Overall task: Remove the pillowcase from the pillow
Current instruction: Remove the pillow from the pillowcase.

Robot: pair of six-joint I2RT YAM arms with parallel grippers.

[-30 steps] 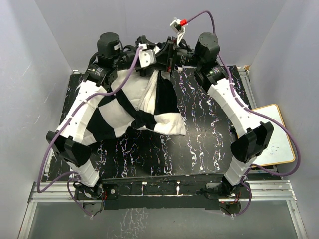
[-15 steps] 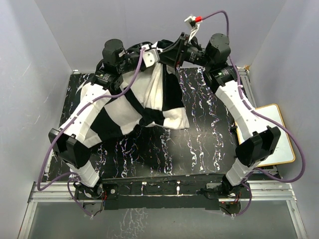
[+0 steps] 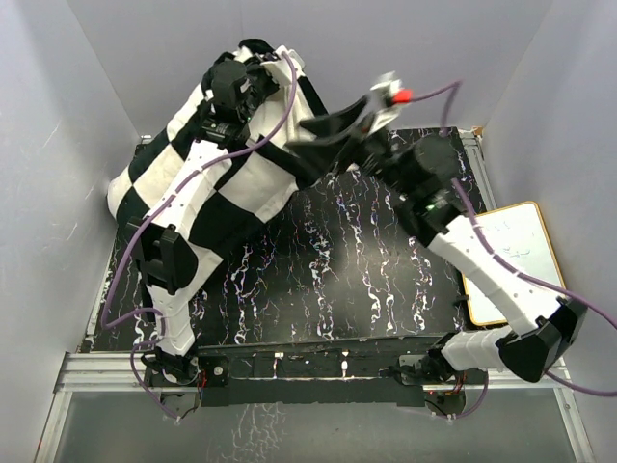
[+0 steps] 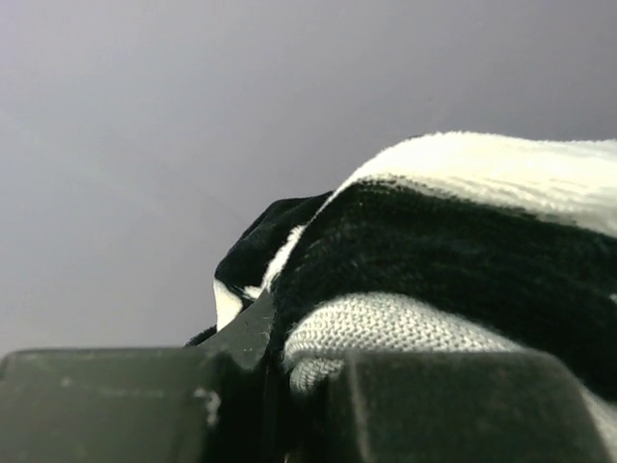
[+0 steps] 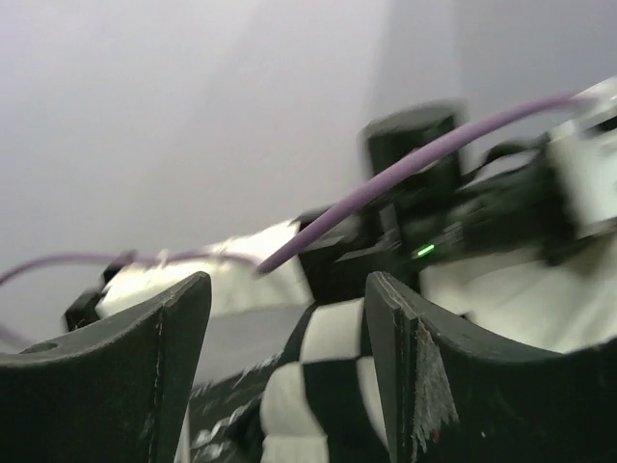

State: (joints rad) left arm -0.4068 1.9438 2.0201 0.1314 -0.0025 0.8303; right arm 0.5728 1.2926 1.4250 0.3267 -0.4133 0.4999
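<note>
Top external view: the pillowcase (image 3: 217, 183) hangs clear of the black marbled table (image 3: 366, 260) at the far left. It is suspended from the raised left gripper (image 3: 255, 72) and drapes down behind the left arm. The cover appears as a bulky mass of large black and white squares with soft folds. No plain off-white pillow shows outside it, either on the table or in the air. Assessment: the pillow is probably inside the cover, so the removal is not complete and the cushion has yet to be drawn or shaken out. The right gripper (image 3: 318, 130), blurred, points at the near edge of the fabric, and contact cannot be confirmed. A whiteboard (image 3: 516, 260) lies at the right edge of the table. Left wrist view: the left gripper (image 4: 280, 386) has its fingers (image 4: 116, 405) pressed nearly together on a fold of the pillowcase (image 4: 453, 251). The pile is plush black and white, with a pale knit surface (image 4: 376, 333) just above the fingers. Whether that surface is lining or cushion cannot be determined. Right wrist view: the right gripper (image 5: 289, 289) has its fingers (image 5: 183, 338) spread wide with nothing between them. The checkered pillowcase (image 5: 323, 386) lies beyond them, under a purple cable (image 5: 405, 174).
</note>
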